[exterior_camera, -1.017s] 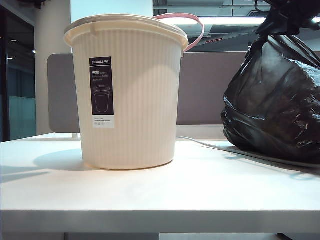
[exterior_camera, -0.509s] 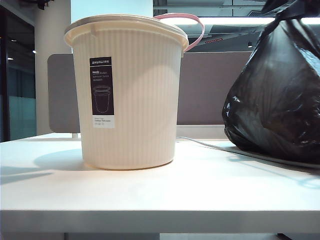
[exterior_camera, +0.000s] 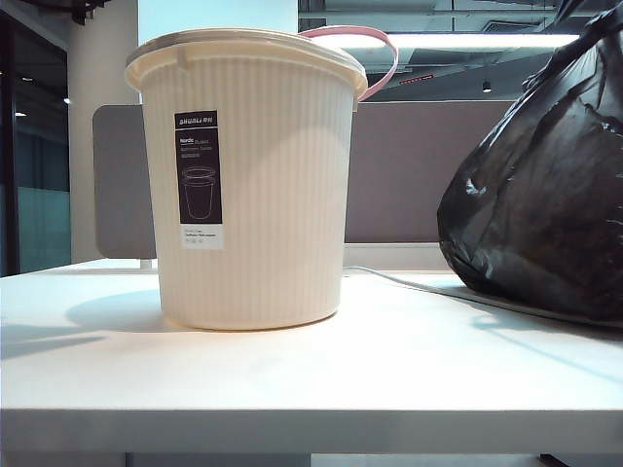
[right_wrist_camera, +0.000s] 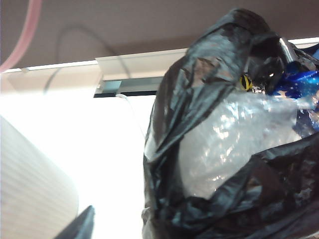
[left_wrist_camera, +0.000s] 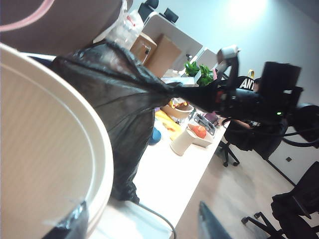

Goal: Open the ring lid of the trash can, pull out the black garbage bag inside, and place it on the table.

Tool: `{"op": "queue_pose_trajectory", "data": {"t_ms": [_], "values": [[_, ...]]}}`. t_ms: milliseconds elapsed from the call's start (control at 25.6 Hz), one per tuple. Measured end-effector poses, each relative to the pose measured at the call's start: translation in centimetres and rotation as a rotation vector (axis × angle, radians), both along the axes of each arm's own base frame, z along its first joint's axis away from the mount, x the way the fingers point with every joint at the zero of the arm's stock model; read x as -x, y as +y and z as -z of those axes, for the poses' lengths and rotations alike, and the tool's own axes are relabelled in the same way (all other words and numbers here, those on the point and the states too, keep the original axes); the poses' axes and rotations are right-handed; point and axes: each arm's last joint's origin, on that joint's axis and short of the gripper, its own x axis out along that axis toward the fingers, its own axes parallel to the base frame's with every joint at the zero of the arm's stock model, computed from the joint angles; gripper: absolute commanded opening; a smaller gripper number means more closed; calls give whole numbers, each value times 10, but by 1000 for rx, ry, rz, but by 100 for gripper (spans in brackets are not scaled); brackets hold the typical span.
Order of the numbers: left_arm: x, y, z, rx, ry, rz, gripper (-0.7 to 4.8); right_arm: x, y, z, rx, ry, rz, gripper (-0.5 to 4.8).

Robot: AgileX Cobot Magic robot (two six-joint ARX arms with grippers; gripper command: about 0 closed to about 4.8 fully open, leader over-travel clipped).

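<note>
The cream ribbed trash can [exterior_camera: 253,195] stands on the white table [exterior_camera: 341,370]. Its pink ring lid [exterior_camera: 382,53] is tipped up behind the rim. The black garbage bag [exterior_camera: 545,195] sits on the table to the right of the can. My left gripper [left_wrist_camera: 142,205] is open, with one finger over the can's rim [left_wrist_camera: 97,149] and the other outside it. My right gripper [left_wrist_camera: 222,94] is at the bag's drawn-out neck. Its visible finger [right_wrist_camera: 79,225] stands wide of the bag [right_wrist_camera: 224,174], so the jaws are open; the other finger is hidden. Parts of the grippers show at the top edge of the exterior view.
A white cable [exterior_camera: 389,277] runs across the table behind the can and under the bag. A grey partition [exterior_camera: 409,165] stands along the far edge. Clear plastic [right_wrist_camera: 224,144] and something blue [right_wrist_camera: 299,82] show through the bag's mouth. Office chairs [left_wrist_camera: 289,214] stand on the floor beyond.
The bag's gathered top has moved up and right, out of the exterior view. The can and ring lid have not moved.
</note>
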Motion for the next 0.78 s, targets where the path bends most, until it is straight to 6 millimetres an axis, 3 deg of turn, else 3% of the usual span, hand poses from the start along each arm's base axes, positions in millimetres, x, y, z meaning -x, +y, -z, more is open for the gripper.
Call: {"op": "queue_pose_trajectory", "data": {"t_ms": [78, 117, 196, 391, 509, 743, 783], "values": [[0, 0, 1, -3, 14, 7, 278, 12, 0, -6, -9, -4, 5, 305], [0, 0, 2, -4, 17, 9, 278, 15, 0, -8, -12, -5, 8, 368], [0, 0, 2, -6, 27, 16, 278, 24, 0, -10, -26, 12, 22, 425], [1, 0, 5, -14, 61, 23, 278, 37, 0, -3, -33, 132, 43, 432], [2, 0, 6, -20, 69, 23, 278, 49, 2, -9, -32, 116, 37, 432], [25, 5, -12, -21, -44, 20, 277, 111, 4, -44, -33, -112, 20, 431], [37, 8, -21, -11, -89, 12, 277, 127, 4, -50, -32, -160, 18, 431]]}}
